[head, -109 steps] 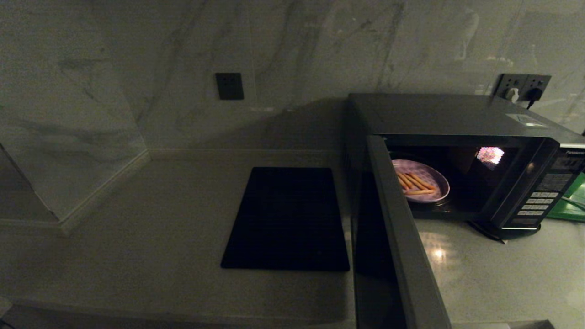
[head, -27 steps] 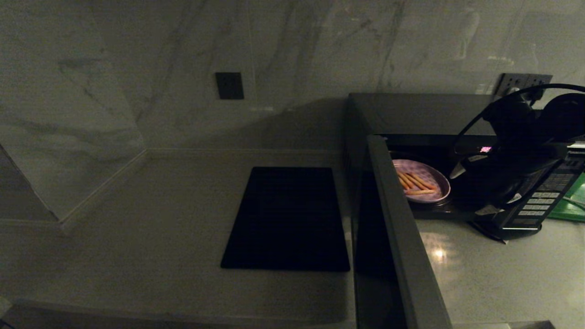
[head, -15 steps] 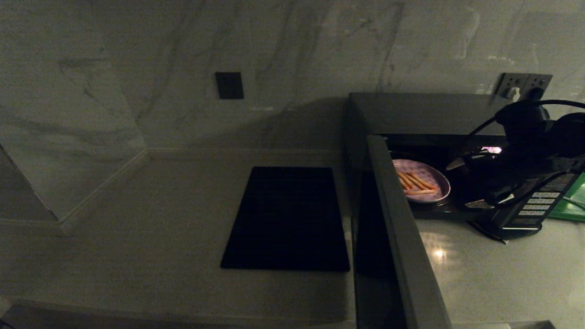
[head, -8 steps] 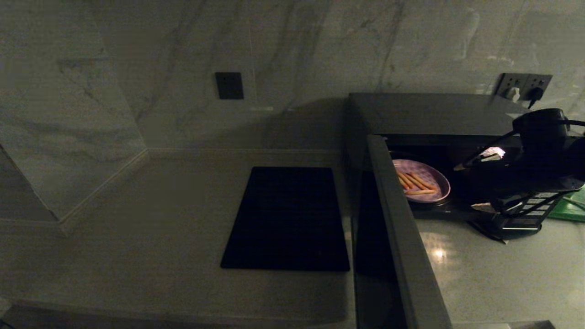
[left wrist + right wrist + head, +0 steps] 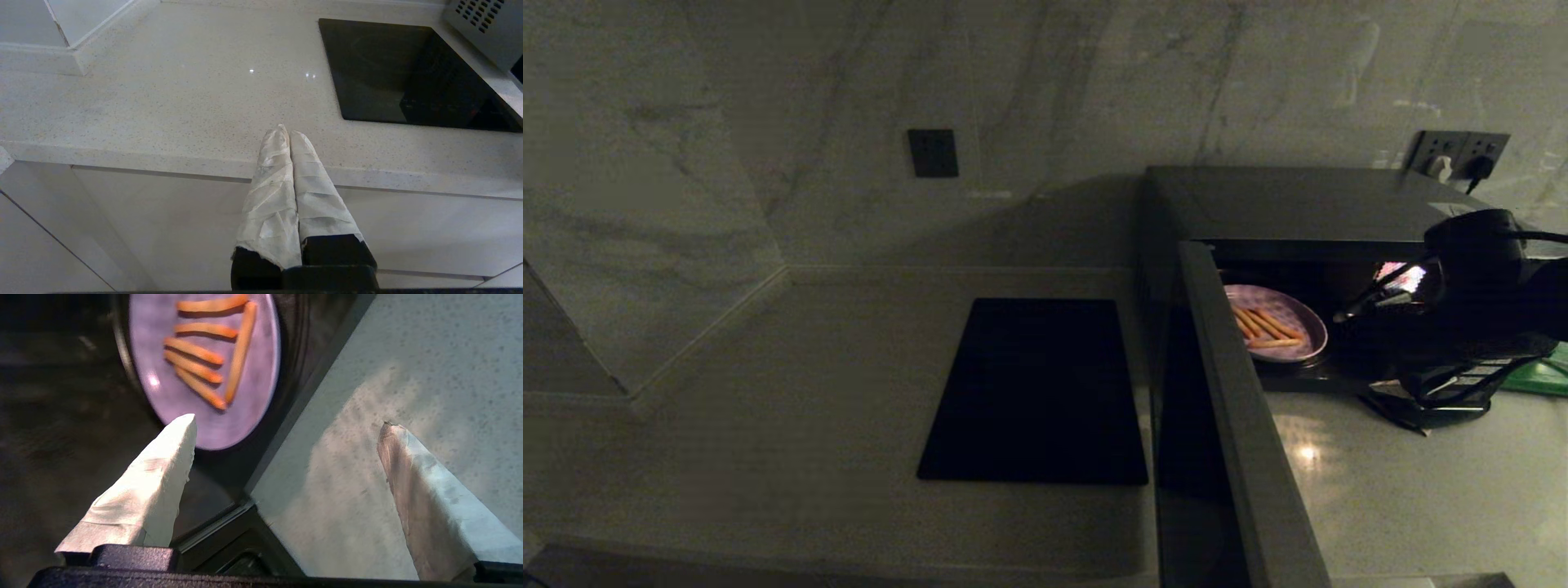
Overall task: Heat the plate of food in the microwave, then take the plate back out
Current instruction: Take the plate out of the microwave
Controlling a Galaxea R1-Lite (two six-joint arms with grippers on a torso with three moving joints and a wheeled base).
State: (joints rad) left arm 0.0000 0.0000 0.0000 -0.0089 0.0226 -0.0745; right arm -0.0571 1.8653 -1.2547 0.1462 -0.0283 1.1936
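A dim kitchen corner with marble-veined walls frames a pale speckled surface [image 5: 809, 392]; a flat black cooktop slab [image 5: 1036, 390] is set into it, and the microwave [image 5: 1307, 204] stands just beside that, its door [image 5: 1233, 408] swung wide toward the camera. The plate of food [image 5: 1276, 323] sits inside the cavity, on the floor of the oven near the front opening — a spot that looks chosen for easy reach from outside. The right end effector [image 5: 286, 433] hovers at the mouth of the cavity, its taped fingers spread wide and holding nothing; in the right wrist view one finger [image 5: 155, 486] lies over the dark oven interior just short of the plate's rim, the other [image 5: 421, 490] over the pale surface outside, so the plate is not yet between them. That wide spread suits a rim grasp, judging by how the tips straddle the threshold. The left end effector [image 5: 289, 143] is parked low at the front edge of the surface, fingers pressed together and empty. The plate is round and lies flat, with no long axis of its own; the orange sticks [image 5: 200, 355] on it do — most lie roughly parallel, one crossing at their ends.
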